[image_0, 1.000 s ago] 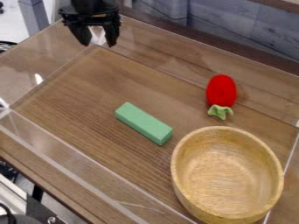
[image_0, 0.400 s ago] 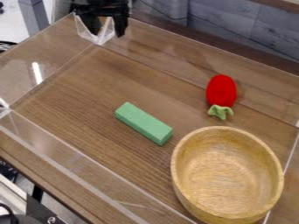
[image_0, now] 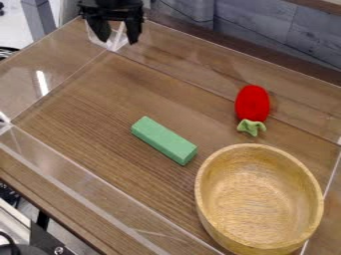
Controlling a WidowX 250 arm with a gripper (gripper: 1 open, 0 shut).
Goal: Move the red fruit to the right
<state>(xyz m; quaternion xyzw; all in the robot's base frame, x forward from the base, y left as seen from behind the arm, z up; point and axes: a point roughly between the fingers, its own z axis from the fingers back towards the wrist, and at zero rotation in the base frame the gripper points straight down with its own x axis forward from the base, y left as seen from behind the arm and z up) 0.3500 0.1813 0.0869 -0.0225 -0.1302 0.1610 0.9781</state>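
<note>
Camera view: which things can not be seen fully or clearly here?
- Gripper: top edge of the camera view cuts off the arm above; jaws open, holding nothing.
- Wooden bowl: outer side below the rim reaches the bottom edge.
- Red fruit: surface detail too small; its underside is hidden.
- Green block: underside hidden.

Fruit (image_0: 252, 106) behind bowl (image_0: 260, 198), right side of tabletop (image_0: 94, 110); block (image_0: 164, 139) left of bowl; claw (image_0: 114, 34) far back-left.

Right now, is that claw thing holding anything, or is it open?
Gripper: open and empty, up at the far left corner of the table, well away from the red fruit.
</note>
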